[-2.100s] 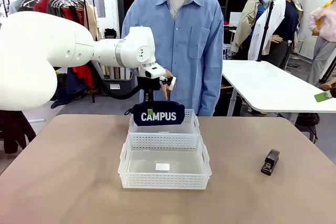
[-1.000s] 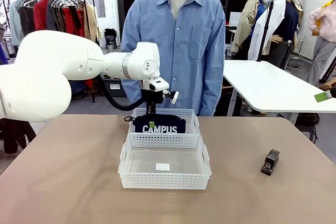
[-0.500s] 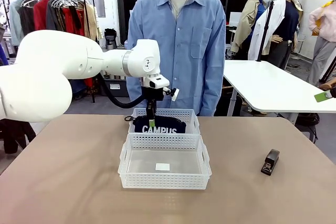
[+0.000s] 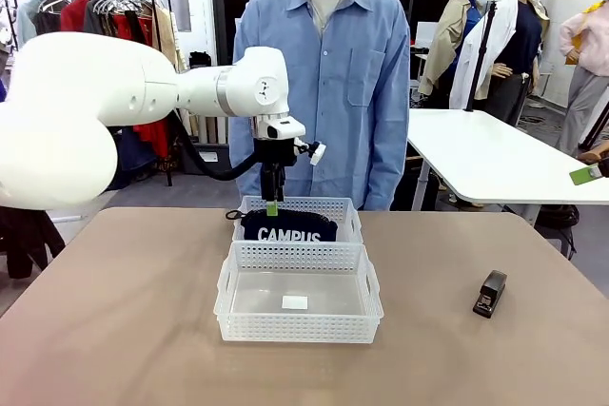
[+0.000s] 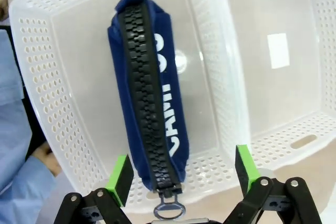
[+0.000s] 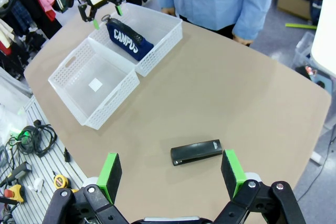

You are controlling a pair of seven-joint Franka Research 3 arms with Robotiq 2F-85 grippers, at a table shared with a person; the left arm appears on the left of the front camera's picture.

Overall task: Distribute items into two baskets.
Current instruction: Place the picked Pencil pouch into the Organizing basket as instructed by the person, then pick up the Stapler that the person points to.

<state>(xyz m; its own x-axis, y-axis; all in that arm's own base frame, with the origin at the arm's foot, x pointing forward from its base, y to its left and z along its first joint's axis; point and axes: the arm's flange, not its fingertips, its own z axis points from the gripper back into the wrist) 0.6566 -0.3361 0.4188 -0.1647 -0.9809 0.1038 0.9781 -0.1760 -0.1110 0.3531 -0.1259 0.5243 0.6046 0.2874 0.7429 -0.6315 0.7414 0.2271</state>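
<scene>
Above far basket (image 4: 345,209): L tool (image 4: 273,203) wide open, empty (pouch (image 4: 288,228) lies inside).

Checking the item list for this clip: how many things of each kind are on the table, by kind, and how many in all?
White perforated plastic baskets: 2 (far basket, near basket)
Navy blue soft zip pouch with white CAMPUS lettering, in the far basket: 1
Small black stapler, on the bare tabletop: 1
Total: 4

Table (image 4: 124,330) bears 2 baskets (image 4: 297,328), stapler (image 4: 490,294)
</scene>
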